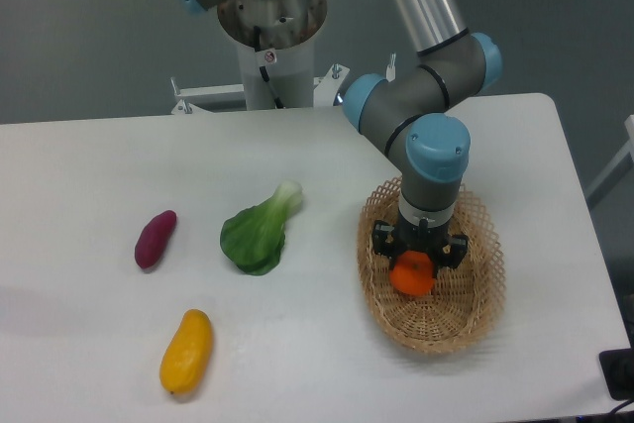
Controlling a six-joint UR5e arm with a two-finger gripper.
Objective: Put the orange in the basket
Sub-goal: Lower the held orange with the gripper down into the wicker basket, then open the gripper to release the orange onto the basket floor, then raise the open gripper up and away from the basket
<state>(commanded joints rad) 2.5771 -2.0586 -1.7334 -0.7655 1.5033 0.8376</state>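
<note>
- Desk (327, 364): white top, rounded corners, carrying every item listed below.
- Robot arm (421, 96): grey tubes with light-blue joint caps, reaching down from the upper part of the view over the right half of the desk; its wrist points straight down into the basket.
- Basket (466, 329): oval tan wicker with an open lacy rim, on the right side of the desk, long axis running roughly toward the camera.
- Bok choy (260, 230): dark green leaves with a pale stalk pointing up and right, lying near the desk centre, left of the basket and apart from it.
- End effector (416, 263): black, positioned inside the basket outline; its two fingers stand on either side of the orange, closed against it. Contact with the basket floor cannot be determined.
- Yellow-orange elongated fruit (186, 351): lying at the front left of the desk, below the bok choy and well apart from the basket.
- Purple sweet potato (156, 239): lying tilted at the left, beside the bok choy without touching.
- Orange (412, 274): small, round, bright; gripped between the fingers over the basket's middle, within the rim. Upper part hidden by the end effector.
</note>
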